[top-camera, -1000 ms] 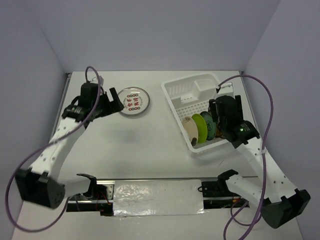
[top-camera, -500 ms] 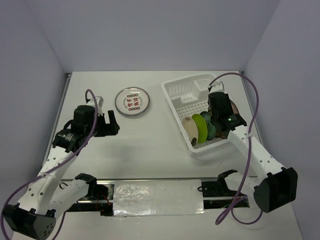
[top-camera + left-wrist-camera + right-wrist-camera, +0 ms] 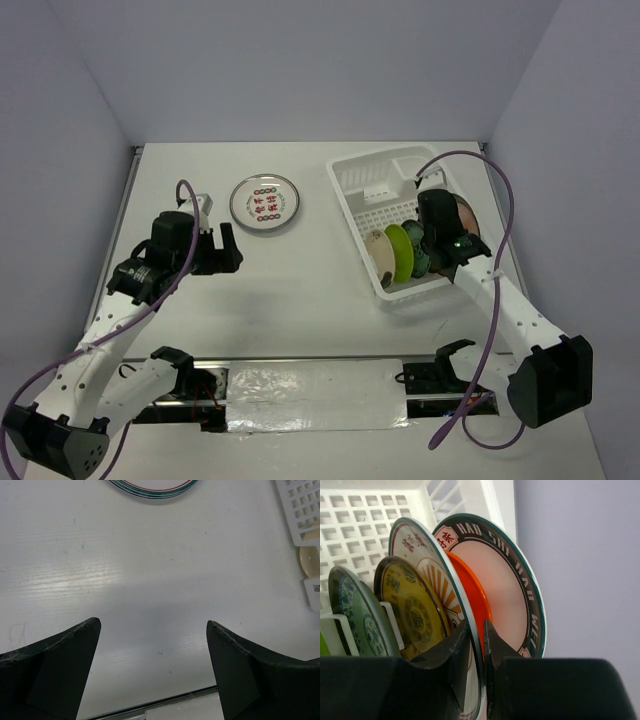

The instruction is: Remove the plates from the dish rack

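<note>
The white dish rack stands at the right with several plates upright in it: a cream one, a lime green one and a dark patterned one. My right gripper reaches down into the rack. In the right wrist view it is shut on the rim of a white plate with a sunburst face, just in front of the teal-rimmed lettered plate. My left gripper hangs open and empty over the bare table, on the near side of a patterned plate lying flat.
A yellow patterned plate and a green-blue one stand in slots left of the held plate. The rack's slotted wall is behind them. The right side wall of the workspace rises close to the rack. The rack's corner shows in the left wrist view.
My right gripper moved deeper into the rack and closed onto the white sunburst plate's rim. My left arm drew back from the flat plate toward the near edge, still open.
</note>
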Motion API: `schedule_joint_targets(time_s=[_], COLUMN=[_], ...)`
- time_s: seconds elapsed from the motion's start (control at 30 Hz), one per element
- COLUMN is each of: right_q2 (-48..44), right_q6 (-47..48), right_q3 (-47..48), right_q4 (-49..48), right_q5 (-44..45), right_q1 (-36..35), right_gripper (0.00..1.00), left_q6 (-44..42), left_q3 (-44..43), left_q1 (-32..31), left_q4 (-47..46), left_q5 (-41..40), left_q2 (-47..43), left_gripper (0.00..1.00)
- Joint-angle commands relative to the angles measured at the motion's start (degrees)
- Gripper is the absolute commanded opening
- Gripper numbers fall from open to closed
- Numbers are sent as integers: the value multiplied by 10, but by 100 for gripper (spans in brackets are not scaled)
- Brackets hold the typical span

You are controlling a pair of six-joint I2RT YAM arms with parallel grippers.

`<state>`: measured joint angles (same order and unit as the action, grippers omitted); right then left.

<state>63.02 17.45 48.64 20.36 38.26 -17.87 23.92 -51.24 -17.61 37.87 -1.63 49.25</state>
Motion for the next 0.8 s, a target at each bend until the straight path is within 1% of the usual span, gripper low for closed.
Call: schedule_joint_targets(time_s=[0.0,0.1,0.2,0.43,0.63,0.77], right_q2=[-12,-30,-43,-65,-83,-99], right_q6=[-8,2,27,93,136,182], right_q3=[3,4,1,11,97,147], right_q4=[-39,-51,-71,-96,-67,-77], right_q5=[14,19,15,3,32,72], right_q1=[5,4,5,4,-2,-30], right_gripper=[11,6,3,2,2,0], left_q6=[-8,-8,-8,-5,-5,-10], left_q3=[-1,-2,-1,-1,-3,-12], left_q1=[-7,-9,-9,-15,-17,-16], left_q4=[-14,-13,-13,-12,-13,-11], left_q5=[-1,-3,-4,-7,-10,-10], left_q2=[-5,-4,-7,-8,-11,-7], left_gripper=[100,100,100,100,100,100])
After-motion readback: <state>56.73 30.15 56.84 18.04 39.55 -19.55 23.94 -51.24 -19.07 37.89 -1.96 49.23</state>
